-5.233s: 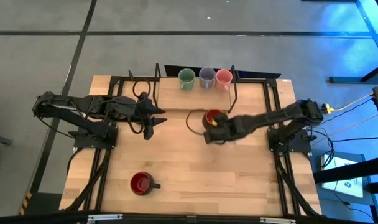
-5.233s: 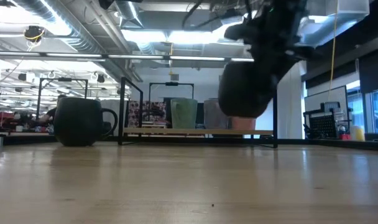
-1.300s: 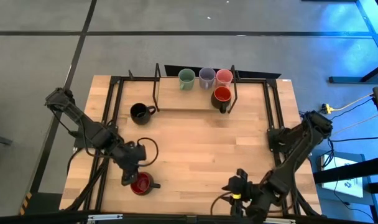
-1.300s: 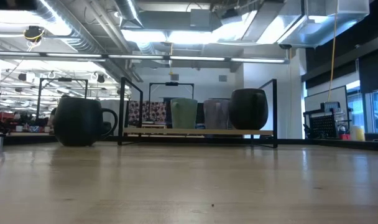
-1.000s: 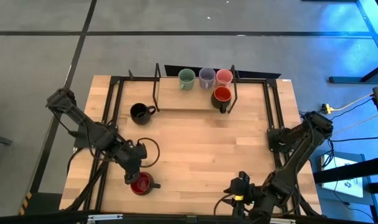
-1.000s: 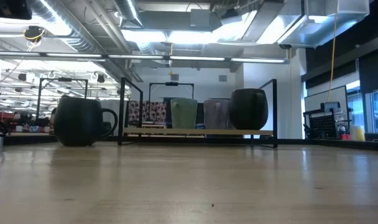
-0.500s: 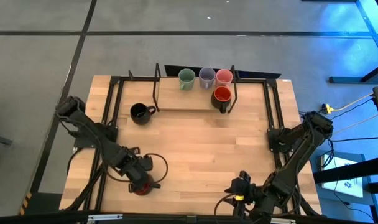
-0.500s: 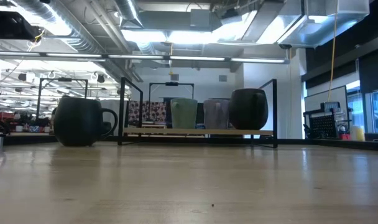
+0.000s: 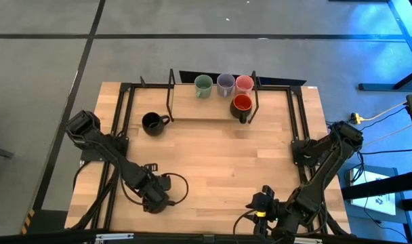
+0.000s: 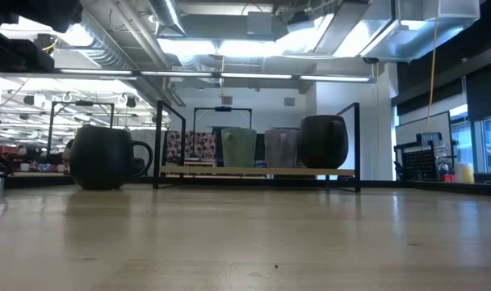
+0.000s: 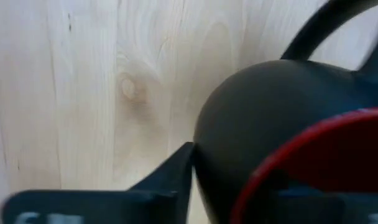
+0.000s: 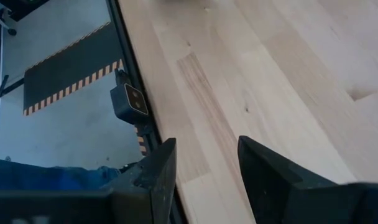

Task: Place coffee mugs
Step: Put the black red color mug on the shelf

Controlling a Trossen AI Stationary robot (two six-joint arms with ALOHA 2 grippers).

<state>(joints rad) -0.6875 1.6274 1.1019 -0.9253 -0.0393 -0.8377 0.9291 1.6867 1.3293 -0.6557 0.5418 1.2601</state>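
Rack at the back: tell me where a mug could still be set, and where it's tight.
The rack is bare on its left half, bordered by the green mug. Its right end is crowded: lavender mug, pink mug and a red mug cluster there. The table centre is open between the black mug and the left claw.

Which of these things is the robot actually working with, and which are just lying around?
Part of the job:
- green mug, lavender mug, pink mug and red mug on the wooden rack
- black mug on the table
- second red mug, under the left gripper

Just there:
- yellow cable beside the table
- striped floor mat
- right gripper, idle and open at the table's front edge
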